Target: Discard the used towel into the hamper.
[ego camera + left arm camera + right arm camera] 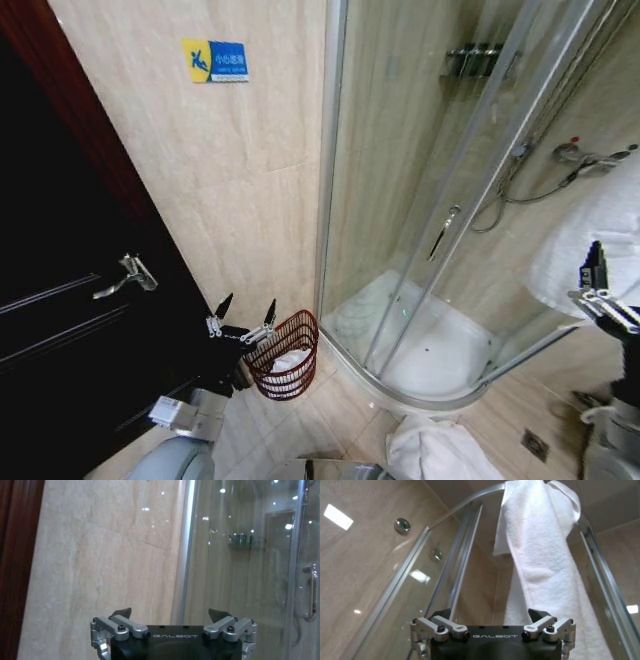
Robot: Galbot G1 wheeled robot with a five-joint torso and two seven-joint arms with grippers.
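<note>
Head view. Your landmark is the hamper [285, 355]: a small round reddish-brown basket of thin open ribs with a rolled rim, on the tiled floor at the foot of the beige wall, just beside the shower enclosure [440, 250]. Something white lies inside it; you cannot tell what through the ribs. Your left gripper [241, 312] hangs just beside the hamper's rim, on the side toward the dark door [70, 300], fingers spread apart with nothing between them. Well across from the hamper, past the curved glass, your right gripper [600, 290] is cut off by the frame edge; from here you cannot tell its state. A white towel [590, 240] hangs behind it. Another white cloth heap [435, 450] lies on the floor near the shower base, partly cut off at the bottom edge.

Left wrist view. The left gripper [171, 614] shows its two dark fingertips wide apart, empty, before smooth marble-look wall tile and the shower's metal frame post.

Right wrist view. The right gripper [490, 613] stands with fingers spread, empty. The towel [545, 566], thick white terry, drapes over the enclosure's top rail and hangs just past the fingertips; contact is not clear.
</note>
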